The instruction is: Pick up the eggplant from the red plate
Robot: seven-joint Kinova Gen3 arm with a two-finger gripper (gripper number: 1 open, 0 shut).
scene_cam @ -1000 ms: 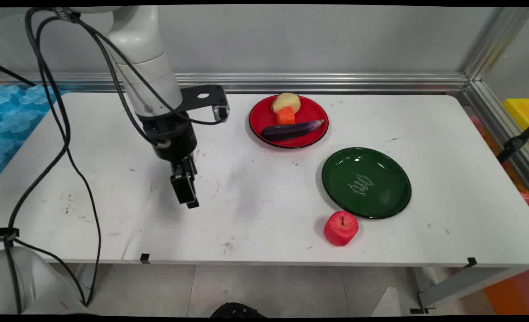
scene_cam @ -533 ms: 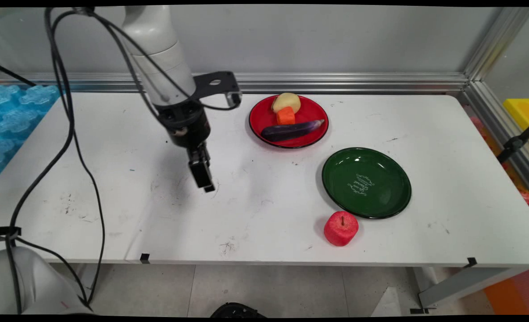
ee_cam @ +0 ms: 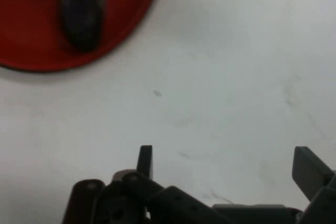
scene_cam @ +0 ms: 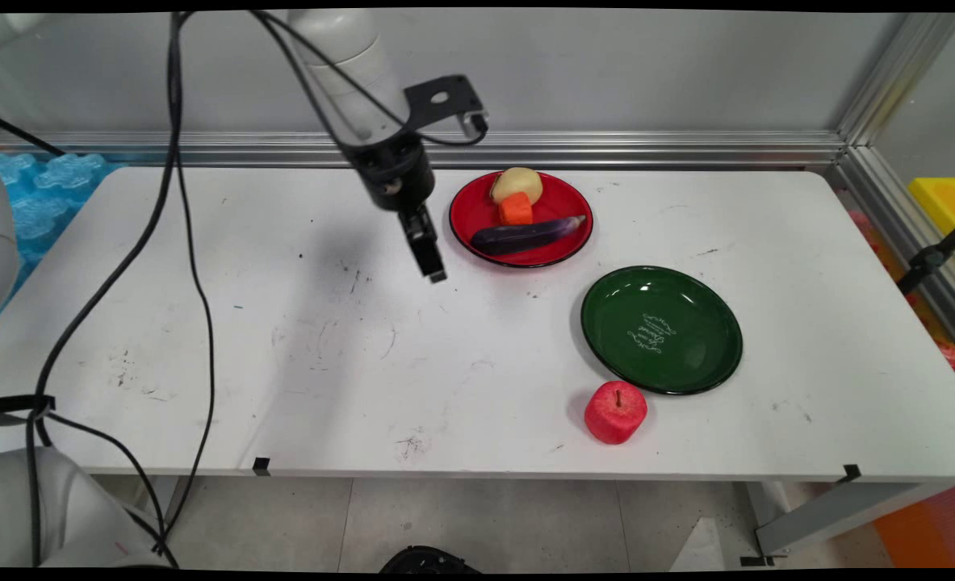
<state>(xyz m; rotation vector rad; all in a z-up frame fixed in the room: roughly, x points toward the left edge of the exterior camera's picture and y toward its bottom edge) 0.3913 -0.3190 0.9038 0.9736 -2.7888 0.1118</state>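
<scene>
My gripper (scene_cam: 435,273) hangs above the white table (scene_cam: 203,242), just left of a red plate (scene_cam: 467,211). It is open and holds nothing; in the hand view its fingers (ee_cam: 145,161) stand wide apart over bare table. The red plate (ee_cam: 126,19) carries a dark purple eggplant (scene_cam: 525,235), an orange carrot piece (scene_cam: 516,210) and a pale potato (scene_cam: 517,183). In the hand view the eggplant's (ee_cam: 81,11) end shows at the upper left. An empty green plate (scene_cam: 661,329) lies to the right, with a red apple (scene_cam: 615,412) at its near edge.
Black cables (scene_cam: 178,202) hang from the arm over the table's left part. Blue foam tiles (scene_cam: 33,194) lie past the left edge. An aluminium rail (scene_cam: 606,149) runs along the back, and a yellow bin (scene_cam: 945,206) sits beyond the right frame.
The gripper has travelled back and to the right, from the table's left middle to just beside the red plate. The plates, vegetables and apple have not moved.
</scene>
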